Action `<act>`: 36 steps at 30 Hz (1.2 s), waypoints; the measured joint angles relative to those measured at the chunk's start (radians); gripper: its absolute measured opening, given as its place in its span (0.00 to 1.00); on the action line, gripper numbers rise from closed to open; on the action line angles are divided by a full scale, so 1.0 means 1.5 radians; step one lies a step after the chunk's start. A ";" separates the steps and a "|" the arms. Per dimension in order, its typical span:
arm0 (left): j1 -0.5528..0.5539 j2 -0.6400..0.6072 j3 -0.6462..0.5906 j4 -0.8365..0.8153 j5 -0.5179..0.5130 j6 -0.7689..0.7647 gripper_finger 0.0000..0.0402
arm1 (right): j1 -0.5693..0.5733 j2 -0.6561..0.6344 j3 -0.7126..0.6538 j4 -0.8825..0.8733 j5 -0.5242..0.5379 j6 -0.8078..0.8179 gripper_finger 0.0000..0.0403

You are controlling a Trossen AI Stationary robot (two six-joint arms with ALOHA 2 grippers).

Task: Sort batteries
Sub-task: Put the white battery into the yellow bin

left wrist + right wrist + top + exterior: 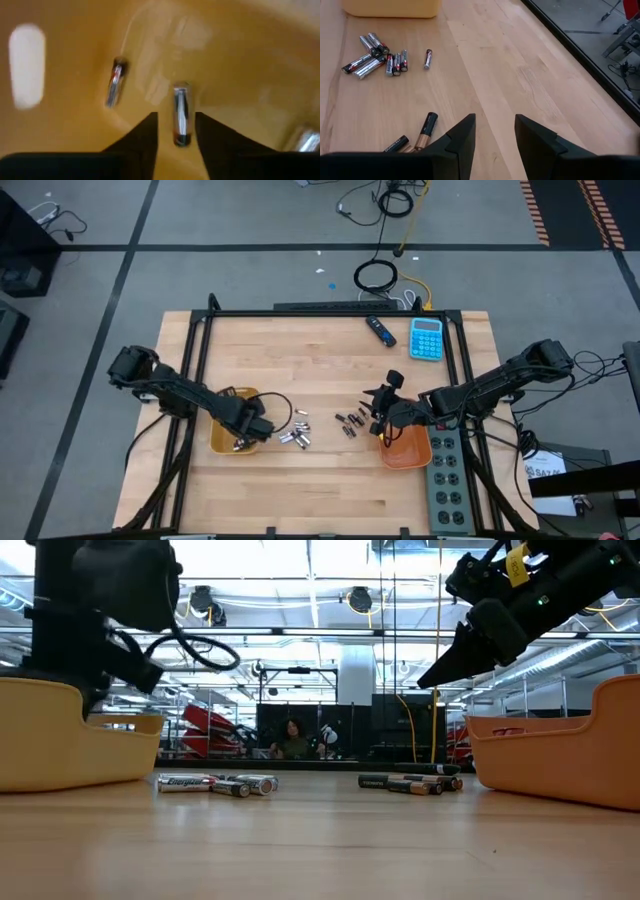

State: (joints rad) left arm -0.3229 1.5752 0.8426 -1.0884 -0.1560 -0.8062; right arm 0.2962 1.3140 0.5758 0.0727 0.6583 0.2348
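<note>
Jaws on the left gripper [176, 131] are apart, a silver battery [180, 116] lying between the fingertips inside the left yellow tray [222, 443]. I can't tell whether it's already loose on the tray floor. Its long axis runs along the fingers, pointing straight out from the jaws. A second silver battery [115, 83] lies on the tray floor off to one side.

Right gripper [495, 131]: jaws apart, nothing between them. It hangs above the desk [300, 360] at the inner edge of the orange tray [408, 450].

On the desk between the trays:
- silver batteries [296, 437], a loose cluster just beside the left tray.
- dark batteries [348, 423], a smaller cluster nearer the right gripper. Right wrist view shows one dark battery [426, 130] close to the fingertips, off to one side, long axis roughly parallel to the fingers.

My read: silver goes left, dark goes right, both piles unfinished. Left arm is nearer the silver cluster, right arm nearer the dark one. For the right arm's coming pick, I'd shift sideways toward that battery and likely rotate the wrist so the jaws close across its axis, not along it.

Blue calculator [427, 338] and dark stick [379, 329] sit at the far edge, well clear.
</note>
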 joint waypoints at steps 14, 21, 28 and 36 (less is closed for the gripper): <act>0.020 -0.026 0.162 0.091 -0.167 0.205 0.44 | -0.016 0.000 0.000 0.020 -0.002 -0.024 0.32; 0.096 0.052 0.162 0.260 -0.004 0.399 0.45 | -0.019 0.000 0.000 0.018 -0.006 -0.037 0.32; 0.099 0.080 0.162 0.270 0.117 0.406 0.45 | -0.019 0.000 0.000 0.013 -0.006 -0.037 0.32; 0.061 0.081 0.158 0.266 0.062 0.328 0.45 | -0.019 0.000 0.000 0.013 -0.005 -0.032 0.32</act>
State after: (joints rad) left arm -0.2320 1.6966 1.0790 -0.6890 -0.0636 -0.3147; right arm 0.2680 1.3140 0.5758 0.0925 0.6502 0.1871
